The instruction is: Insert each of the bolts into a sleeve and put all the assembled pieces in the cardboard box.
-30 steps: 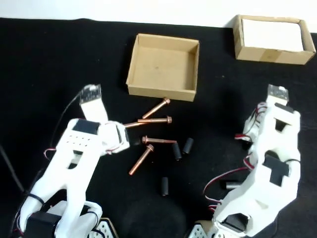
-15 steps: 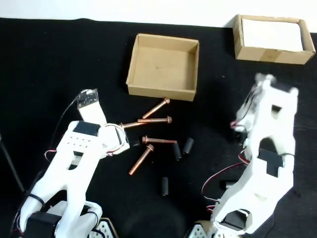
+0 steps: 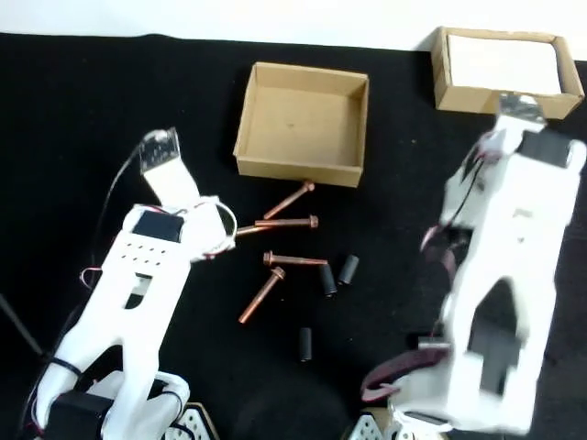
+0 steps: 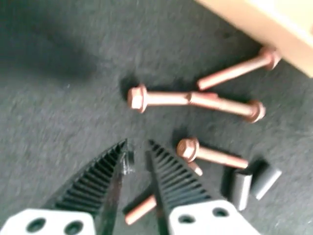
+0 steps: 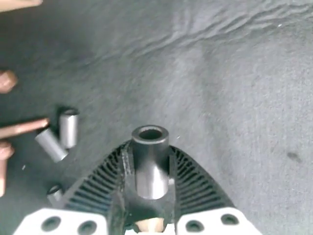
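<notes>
The right pincer point(image 5: 149, 148) is clamped on a dark sleeve point(image 5: 150, 169). The sleeve lies across the jaws, clear of the tabletop point(image 5: 234, 73), with its open bore facing forward. That bore is what a bolt has to enter. The left pincer point(image 4: 137, 145) carries nothing; its jaws are parted by a narrow gap and it hangs over the cluster of copper bolts point(image 3: 286, 223). Just beyond its tips the nearest bolt point(image 4: 159, 98) lies flat, its long axis in the same line as the jaws close, its head at the end farther from the cardboard box point(image 4: 274, 24). I judge the wrist would have to turn before the jaws could straddle that shank. A second bolt point(image 4: 139, 209) slants beneath one jaw, partly hidden. In the high view the bolts lie between the two arms, close to the left one and well apart from the right, so the left arm looks better placed to lift one and bring it to the held sleeve. The cardboard box sits just past the bolts, empty.
</notes>
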You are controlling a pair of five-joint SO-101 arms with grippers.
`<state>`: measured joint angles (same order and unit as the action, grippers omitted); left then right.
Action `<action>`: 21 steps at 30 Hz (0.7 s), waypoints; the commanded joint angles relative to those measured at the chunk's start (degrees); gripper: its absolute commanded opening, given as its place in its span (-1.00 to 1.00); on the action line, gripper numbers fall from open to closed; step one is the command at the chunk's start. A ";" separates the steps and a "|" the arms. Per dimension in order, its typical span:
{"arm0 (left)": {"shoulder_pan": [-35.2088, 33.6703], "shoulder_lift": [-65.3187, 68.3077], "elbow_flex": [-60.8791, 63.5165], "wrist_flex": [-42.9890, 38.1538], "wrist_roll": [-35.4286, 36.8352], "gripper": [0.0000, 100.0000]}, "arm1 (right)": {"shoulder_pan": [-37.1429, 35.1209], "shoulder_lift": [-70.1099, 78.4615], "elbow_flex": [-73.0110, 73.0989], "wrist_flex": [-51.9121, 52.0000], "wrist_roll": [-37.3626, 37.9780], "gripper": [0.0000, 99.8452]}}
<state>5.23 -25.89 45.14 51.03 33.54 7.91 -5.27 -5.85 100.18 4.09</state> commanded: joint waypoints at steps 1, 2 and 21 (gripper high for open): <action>0.84 0.22 -2.24 -3.87 0.26 -0.68 | -2.77 -12.09 7.60 -0.31 0.09 -0.99; 0.84 0.84 -2.42 -4.31 0.26 -0.65 | -3.03 -13.93 9.63 -1.45 0.00 -0.99; 9.10 42.77 -40.31 24.00 20.13 -0.63 | -3.03 -17.10 20.18 -6.90 -0.44 -0.99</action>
<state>13.05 13.32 12.70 72.40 52.88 5.27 -19.52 14.20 93.32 4.09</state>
